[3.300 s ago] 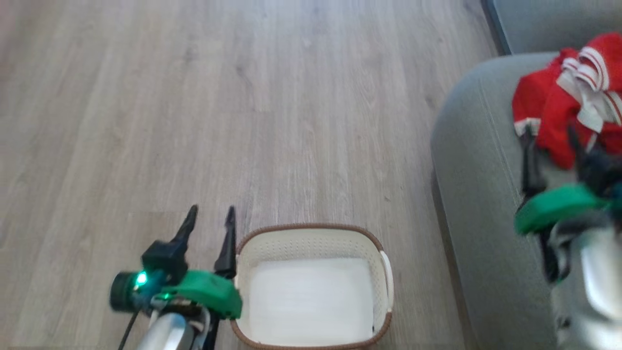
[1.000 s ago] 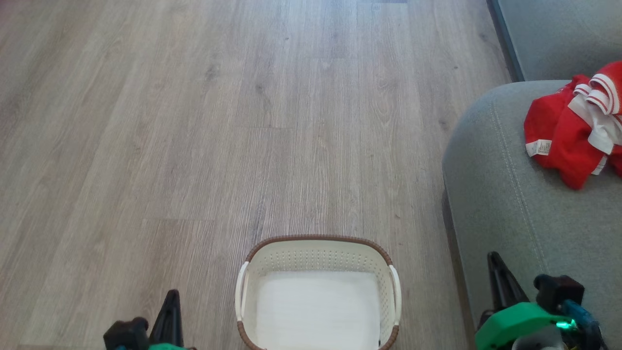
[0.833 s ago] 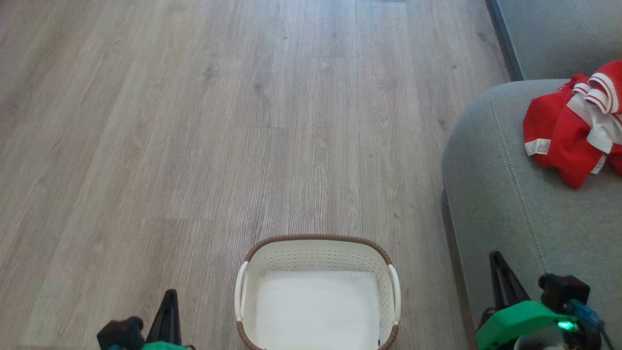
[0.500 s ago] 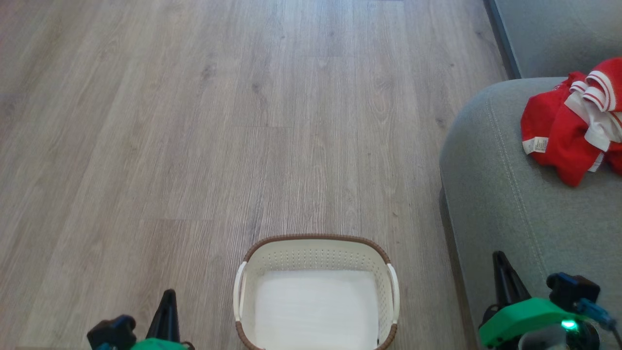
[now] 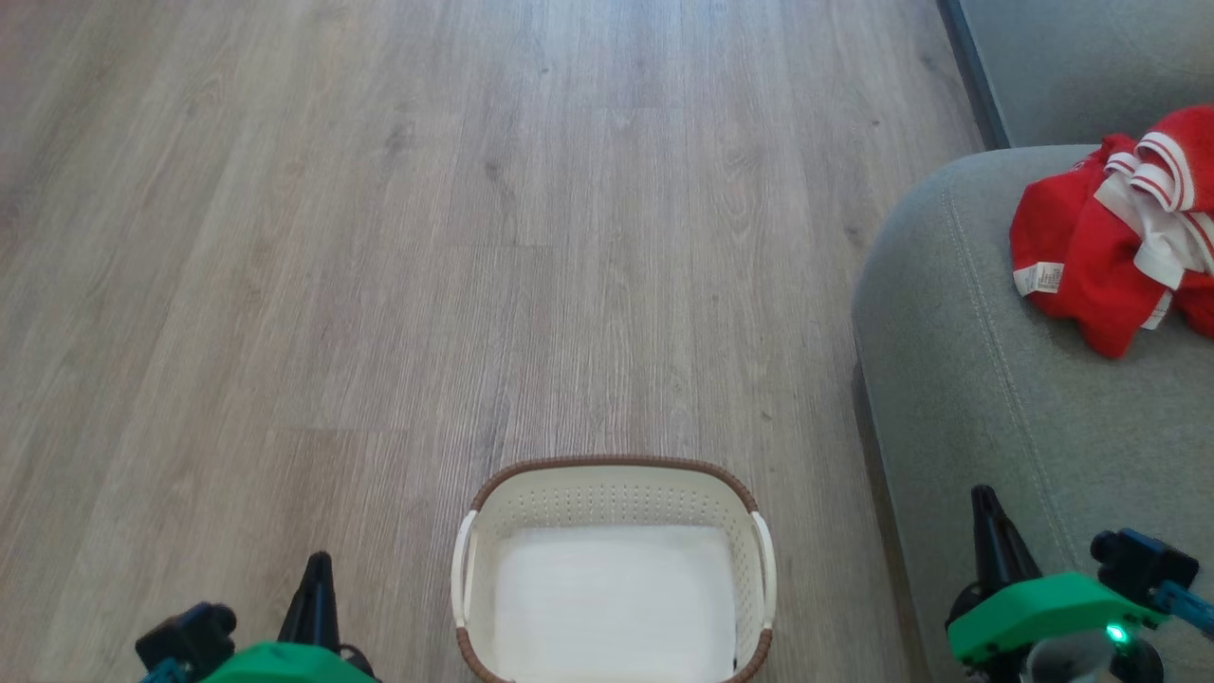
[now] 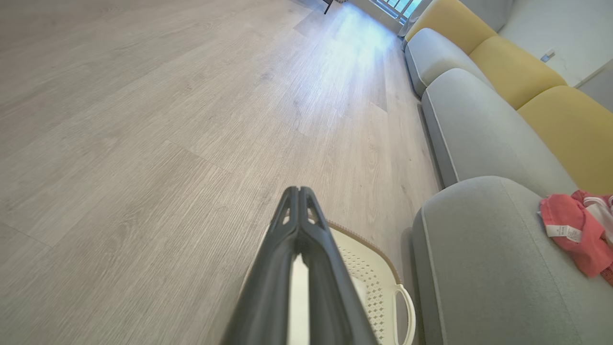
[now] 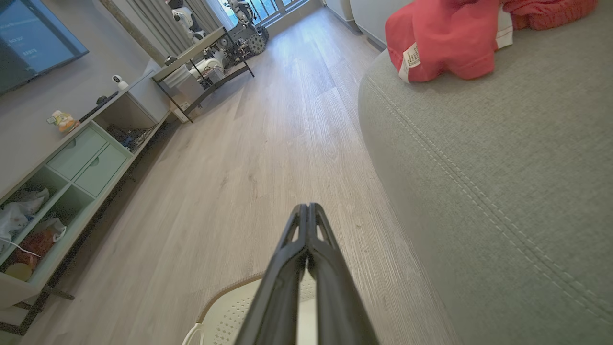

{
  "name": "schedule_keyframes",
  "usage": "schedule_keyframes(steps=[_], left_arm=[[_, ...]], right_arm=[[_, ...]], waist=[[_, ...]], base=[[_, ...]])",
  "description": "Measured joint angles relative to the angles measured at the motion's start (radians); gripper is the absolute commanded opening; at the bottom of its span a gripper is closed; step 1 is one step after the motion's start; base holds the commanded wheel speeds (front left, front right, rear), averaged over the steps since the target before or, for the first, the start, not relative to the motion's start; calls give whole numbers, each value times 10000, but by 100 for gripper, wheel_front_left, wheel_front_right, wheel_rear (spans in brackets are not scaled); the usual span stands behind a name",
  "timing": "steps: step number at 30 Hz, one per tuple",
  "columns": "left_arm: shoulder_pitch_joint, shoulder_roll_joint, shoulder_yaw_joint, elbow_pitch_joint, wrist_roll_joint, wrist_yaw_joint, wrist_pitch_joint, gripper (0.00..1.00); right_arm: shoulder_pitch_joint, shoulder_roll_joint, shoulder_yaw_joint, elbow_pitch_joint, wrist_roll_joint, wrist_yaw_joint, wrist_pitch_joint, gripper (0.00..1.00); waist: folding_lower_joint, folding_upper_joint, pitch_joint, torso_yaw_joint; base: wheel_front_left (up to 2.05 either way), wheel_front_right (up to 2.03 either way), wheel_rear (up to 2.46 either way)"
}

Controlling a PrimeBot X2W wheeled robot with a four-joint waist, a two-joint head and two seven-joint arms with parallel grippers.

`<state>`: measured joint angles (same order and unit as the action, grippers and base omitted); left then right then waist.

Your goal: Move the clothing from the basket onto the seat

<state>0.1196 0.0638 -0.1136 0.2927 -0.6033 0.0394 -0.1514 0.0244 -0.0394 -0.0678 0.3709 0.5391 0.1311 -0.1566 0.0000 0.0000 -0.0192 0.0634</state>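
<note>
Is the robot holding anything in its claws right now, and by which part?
Nothing. The left gripper and the right gripper are both shut empty; the clothing lies loose on the seat.

Clothing (image 5: 1100, 247) and basket (image 5: 612, 472) edge-cropped.

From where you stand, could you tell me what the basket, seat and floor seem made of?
Basket: probably moulded white plastic, matte, with rows of punched holes; brown rim looks woven. Seat: grey textile, visible weave and stitched seam. Floor: wood-grain planks with joints; real wood or laminate, unclear.
</note>
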Motion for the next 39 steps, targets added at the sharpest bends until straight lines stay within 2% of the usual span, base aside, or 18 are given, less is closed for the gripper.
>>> schedule_keyframes(steps=[39], left_arm=[[-661, -61, 769, -48, -4082, -665, 1074, 0]], right_arm=[[-373, 0, -278, -357, 4335, -2, 1060, 0]], waist=[[0, 0, 92, -261]], base=[[0, 0, 0]])
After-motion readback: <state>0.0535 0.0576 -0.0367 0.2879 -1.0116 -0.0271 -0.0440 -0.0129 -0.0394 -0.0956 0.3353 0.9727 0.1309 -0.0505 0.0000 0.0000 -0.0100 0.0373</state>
